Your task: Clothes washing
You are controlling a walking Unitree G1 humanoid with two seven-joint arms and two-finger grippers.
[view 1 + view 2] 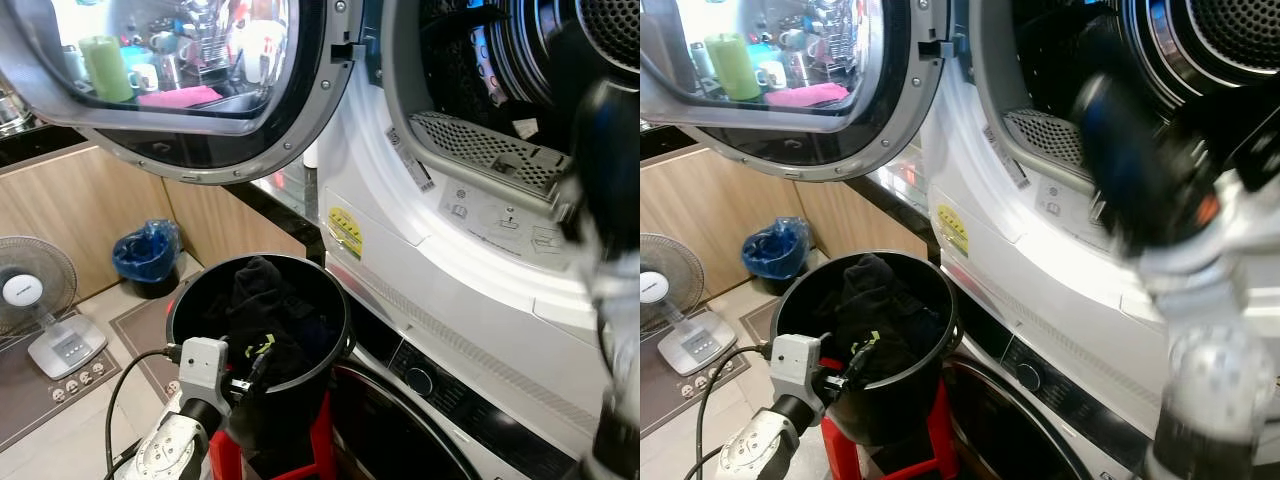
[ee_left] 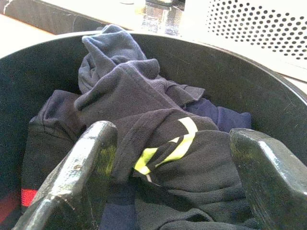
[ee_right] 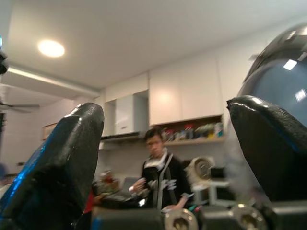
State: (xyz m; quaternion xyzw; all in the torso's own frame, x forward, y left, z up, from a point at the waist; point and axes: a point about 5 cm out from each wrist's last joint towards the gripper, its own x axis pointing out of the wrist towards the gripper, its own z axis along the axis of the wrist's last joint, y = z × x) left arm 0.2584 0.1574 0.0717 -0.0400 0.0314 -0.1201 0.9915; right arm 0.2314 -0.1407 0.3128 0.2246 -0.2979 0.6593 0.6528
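A black bucket [image 1: 190,290] stands on a red stool [image 1: 322,440] below the open machine. It holds dark clothes [image 1: 262,300], one with a yellow-green stripe [image 2: 165,146]. My left gripper [image 2: 172,139] is open at the bucket's near rim, with its fingers [image 2: 91,158] on either side of the striped garment. Above it the drum opening [image 1: 500,60] of the upper white machine gapes, and its round door [image 1: 180,90] is swung out to the left. My right gripper [image 3: 165,120] is open and empty. Its arm [image 1: 1140,180] is raised and blurred in front of the drum.
A lower machine's control panel [image 1: 430,385] and dark round door [image 1: 400,440] sit right of the bucket. On the floor to the left are a white fan [image 1: 40,300], a brown mat [image 1: 75,380] and a blue-bagged bin [image 1: 147,255]. A person [image 3: 158,177] appears in the right wrist view.
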